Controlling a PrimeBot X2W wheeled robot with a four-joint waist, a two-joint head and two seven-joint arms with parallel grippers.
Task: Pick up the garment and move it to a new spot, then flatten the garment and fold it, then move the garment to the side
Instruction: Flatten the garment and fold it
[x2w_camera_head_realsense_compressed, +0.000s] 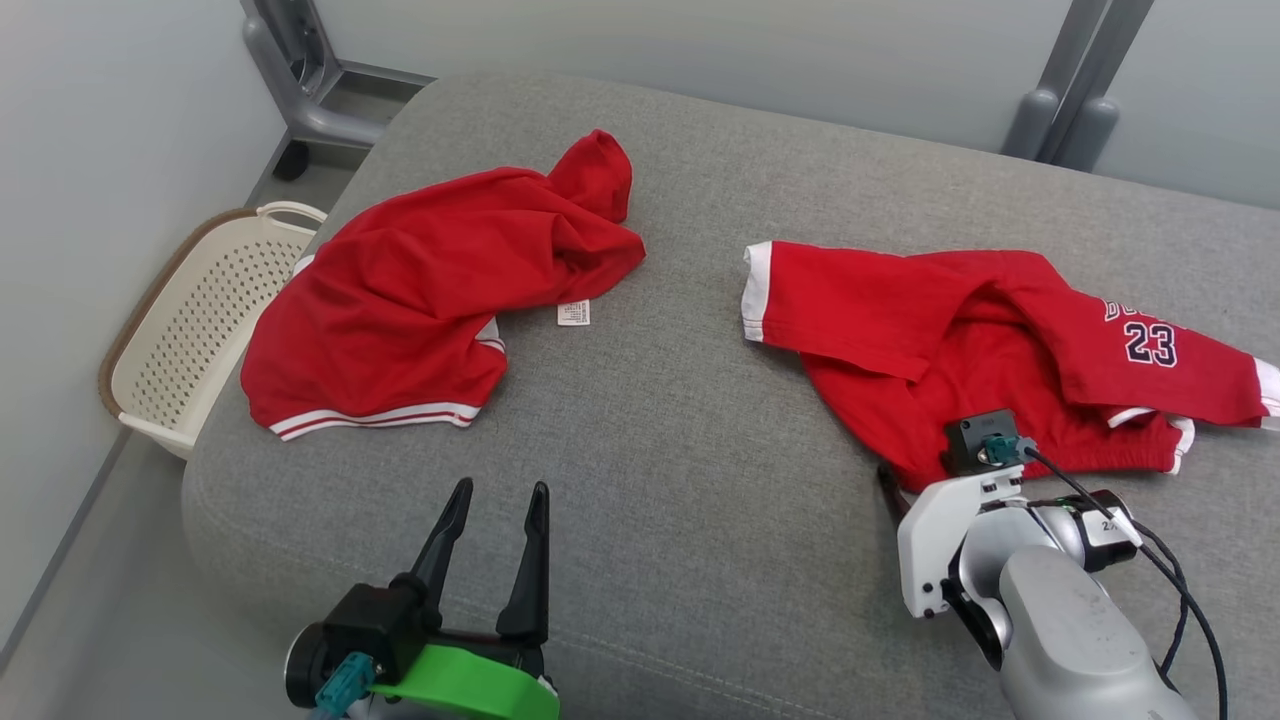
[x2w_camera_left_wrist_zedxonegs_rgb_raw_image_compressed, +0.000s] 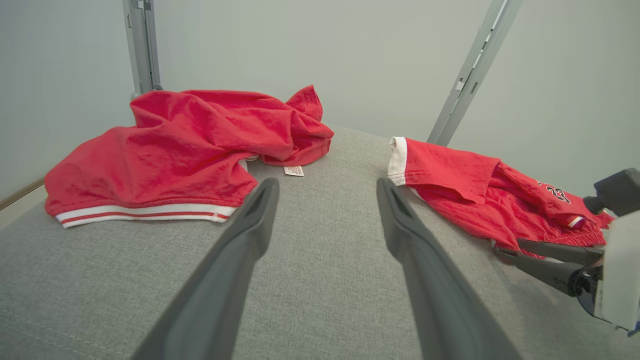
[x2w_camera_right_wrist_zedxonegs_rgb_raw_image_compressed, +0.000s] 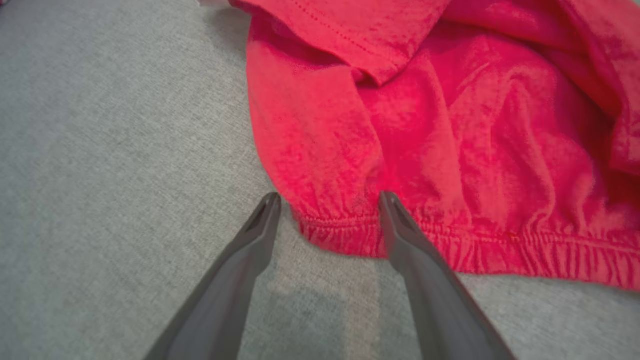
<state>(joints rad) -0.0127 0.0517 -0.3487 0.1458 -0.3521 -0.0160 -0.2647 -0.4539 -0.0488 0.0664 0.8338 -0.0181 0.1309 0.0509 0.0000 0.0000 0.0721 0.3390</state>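
Note:
A red garment (x2w_camera_head_realsense_compressed: 900, 320) with a "23" print and white trim lies crumpled on the right of the grey cushion (x2w_camera_head_realsense_compressed: 680, 420). My right gripper (x2w_camera_right_wrist_zedxonegs_rgb_raw_image_compressed: 330, 197) is open at its near corner. One finger rests on the gathered elastic hem (x2w_camera_right_wrist_zedxonegs_rgb_raw_image_compressed: 450, 245) and the other stands over bare cushion. The left wrist view shows this gripper (x2w_camera_left_wrist_zedxonegs_rgb_raw_image_compressed: 505, 249) low at the garment (x2w_camera_left_wrist_zedxonegs_rgb_raw_image_compressed: 450, 175) edge. In the head view its wrist covers most of the right gripper (x2w_camera_head_realsense_compressed: 915, 470). My left gripper (x2w_camera_head_realsense_compressed: 500, 490) hovers open near the front edge, holding nothing.
A second red garment (x2w_camera_head_realsense_compressed: 400, 290) with a white-striped hem lies bunched on the cushion's left, a small white tag (x2w_camera_head_realsense_compressed: 573, 313) beside it. A cream perforated basket (x2w_camera_head_realsense_compressed: 190, 320) sits on the floor past the left edge. Grey metal posts (x2w_camera_head_realsense_compressed: 1070, 90) stand behind.

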